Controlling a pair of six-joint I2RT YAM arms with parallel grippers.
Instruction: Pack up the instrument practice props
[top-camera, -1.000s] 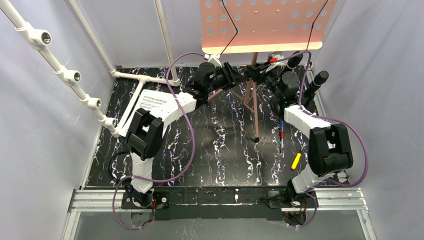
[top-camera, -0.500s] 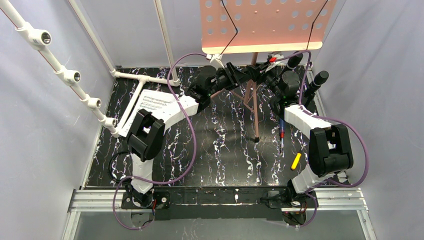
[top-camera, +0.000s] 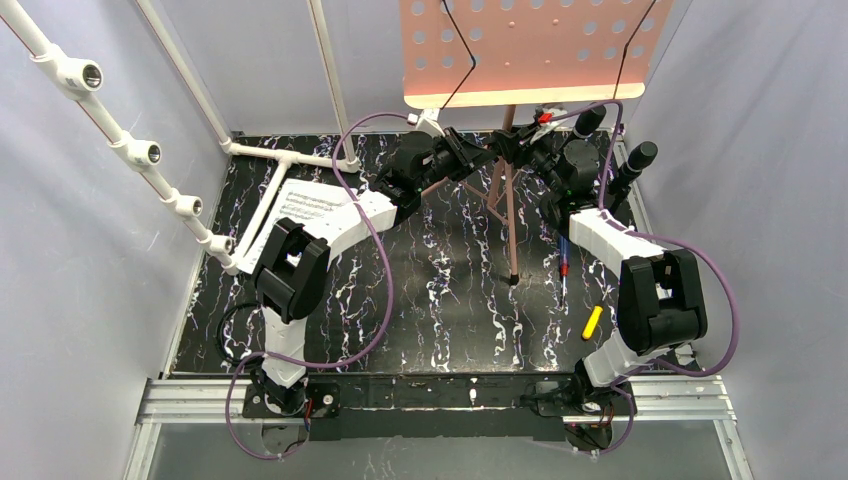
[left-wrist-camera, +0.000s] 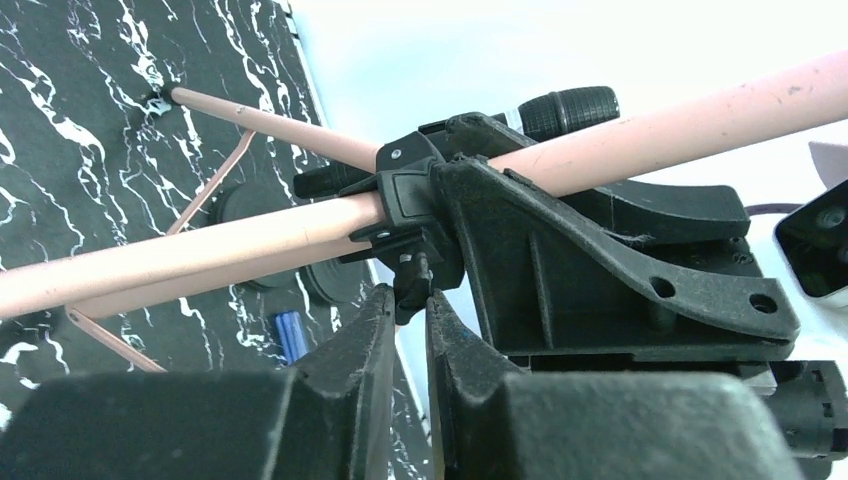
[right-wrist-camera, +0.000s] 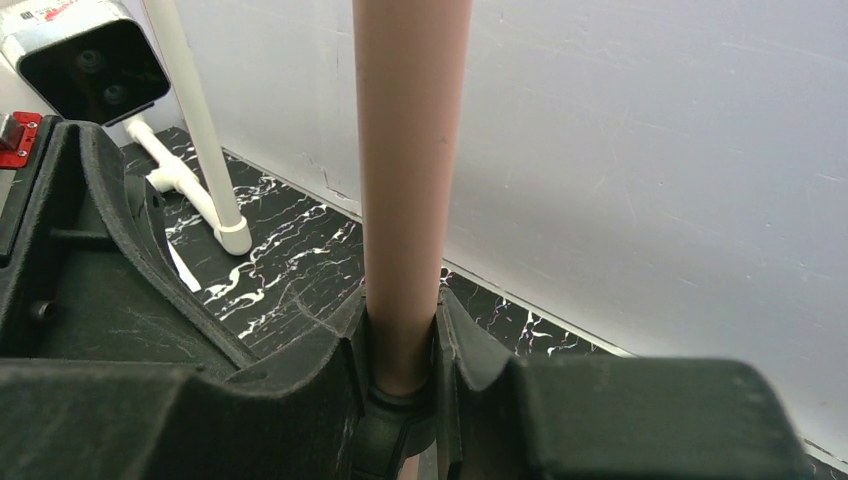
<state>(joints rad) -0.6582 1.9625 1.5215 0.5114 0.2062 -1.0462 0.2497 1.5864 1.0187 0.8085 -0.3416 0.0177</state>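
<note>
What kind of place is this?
Probably a robot test booth: pale walls enclose a black marbled table, two arms are bolted to an aluminium rail, and a salmon-pink perforated metal music desk stands inside.

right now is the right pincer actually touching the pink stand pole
Touching. The right wrist view shows the pink stand pole squeezed between both fingers of the right pincer, with no gap on either side.

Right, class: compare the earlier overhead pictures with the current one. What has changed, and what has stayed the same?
The left gripper stayed by the stand's pink pole and closed on the small black clamp knob on it. The right gripper stayed clamped on that pole. The music desk, sheet music and microphones did not visibly move.
</note>
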